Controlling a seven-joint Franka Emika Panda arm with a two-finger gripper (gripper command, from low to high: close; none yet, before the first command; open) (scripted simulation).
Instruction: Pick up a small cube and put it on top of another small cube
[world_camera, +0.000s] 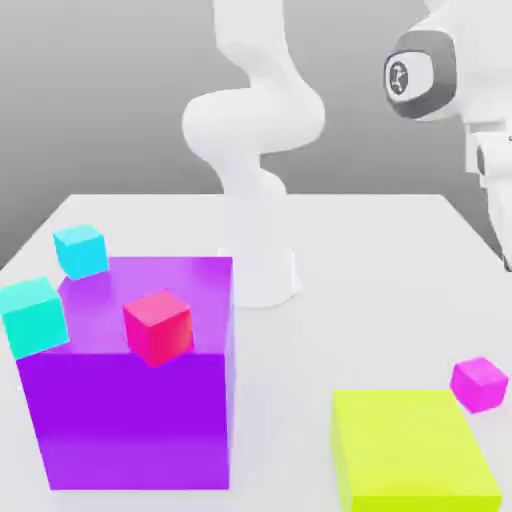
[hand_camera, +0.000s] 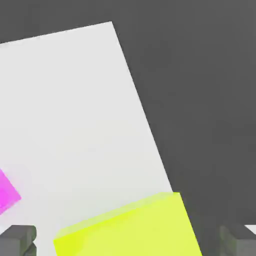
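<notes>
We see a white table (world_camera: 380, 250) with a smooth, bare top. Behind it the room is plain grey, lighter on one side and darker on the other. In the hand view the table edge runs slantwise, and past it the floor (hand_camera: 200, 100) is dark grey.

The white robot arm (world_camera: 255, 130) stands on the table near the back edge. Its base sits at about 12 o'clock from the middle of the table. The arm bends up and its grey and white wrist (world_camera: 420, 75) shows at about 2 o'clock in the exterior view.

The gripper (hand_camera: 127, 240) hangs above the table. Its two dark fingers (hand_camera: 17, 239) stand wide apart, with nothing between them but the yellow-green block far below. It is let go and holds nothing.

The small cube (world_camera: 480, 383) is bright pink-purple. It sits on the table at about 4 o'clock in the exterior view, just beside the back corner of the big yellow-green block (world_camera: 410, 450). We cannot tell if they touch.

A big purple block (world_camera: 130, 400) fills the side at about 8 o'clock. A small red-pink cube (world_camera: 157, 327) sits on top of it. Two small blue-green cubes (world_camera: 34, 315) are near its left side, at about 9 and between 8 and 9 o'clock. We cannot tell just what they rest on.
</notes>
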